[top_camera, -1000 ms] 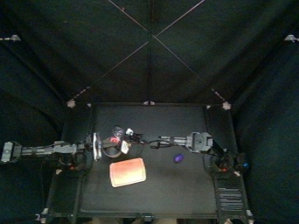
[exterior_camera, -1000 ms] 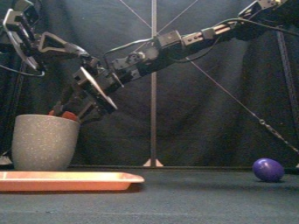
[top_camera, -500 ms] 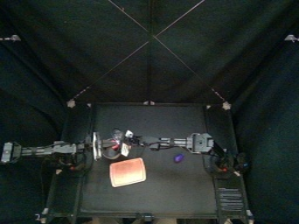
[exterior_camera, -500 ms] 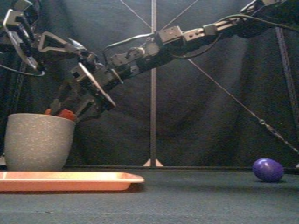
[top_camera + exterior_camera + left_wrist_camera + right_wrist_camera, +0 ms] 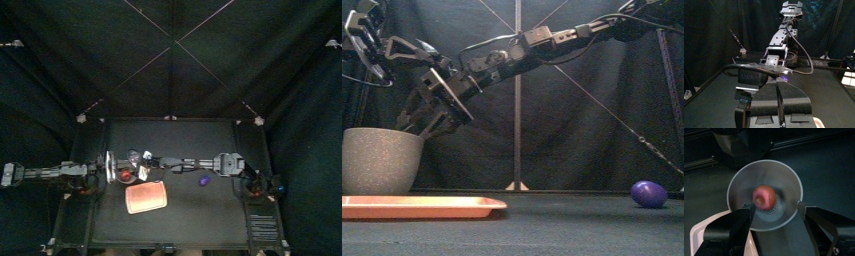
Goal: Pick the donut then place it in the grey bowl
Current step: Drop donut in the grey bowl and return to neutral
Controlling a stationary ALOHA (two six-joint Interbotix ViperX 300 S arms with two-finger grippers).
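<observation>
The right arm is reaching across from the 3 o'clock side of the table [image 5: 187, 225], and its right gripper [image 5: 774, 210] is hanging directly over the tall grey speckled cup [image 5: 382, 160], jaws spread wide and gripping nothing. The wrist camera is looking straight down into the cup, and there is the donut [image 5: 765, 197], a reddish-pink ring, lying on the cup's floor, clear of both jaws. From the front, the jaw tips are sitting just above the cup's rim. In the top view the cup is standing toward 9 o'clock on the table. The flat pink tray [image 5: 144, 197] is lying near it at its 5 o'clock, with nothing on it. A small purple egg [image 5: 649, 193] is sitting alone on the table, well apart from the cup at its 3 o'clock. The left arm is resting at the 9 o'clock edge, just beside the cup. Its left gripper [image 5: 782, 95] is showing both jaws pressed together with nothing between them.
</observation>
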